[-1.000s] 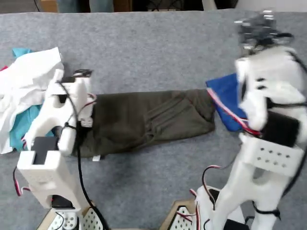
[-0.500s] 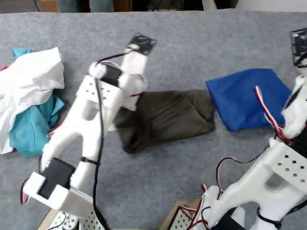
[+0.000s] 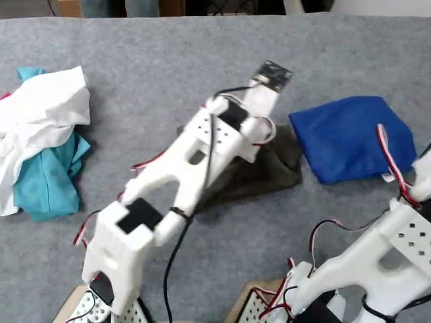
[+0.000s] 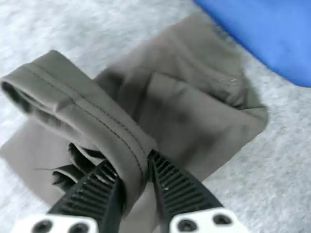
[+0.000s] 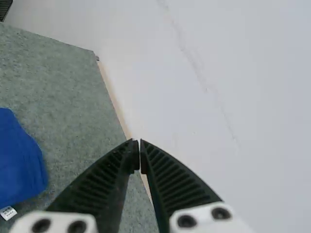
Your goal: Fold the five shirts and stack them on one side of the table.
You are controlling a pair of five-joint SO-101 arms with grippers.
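The left claw (image 4: 136,164) is pinched down tight on a doubled-over hem of the olive shirt (image 4: 194,111), with the stitched edge bulging out on one side of the fingers. So it's holding cloth, not just hovering.

The big thing for the next move: the rest of the olive shirt lies flat straight ahead of the claw, and its long axis runs from the claw out toward the blue shirt (image 4: 262,34). The held hem already sits over the shirt's own body, so the guess is the fold gets finished by laying that hem down further along the same line, away from the claw. If it drifts sideways, the fold probably goes crooked.

The blue shirt is already folded and sits just past the olive one's far end, right beside it. Whether they actually touch is hard to call.

The left arm is obviously the nearer one, since it's on the shirt. The right claw (image 5: 136,150) is closed on nothing, out beyond the blue shirt at the table (image 3: 202,54) edge, pointing off it.

Well behind the left claw, on the opposite side, a white shirt (image 3: 44,111) lies crumpled on a teal shirt (image 3: 44,182), both unfolded. The table does all the holding for those two.
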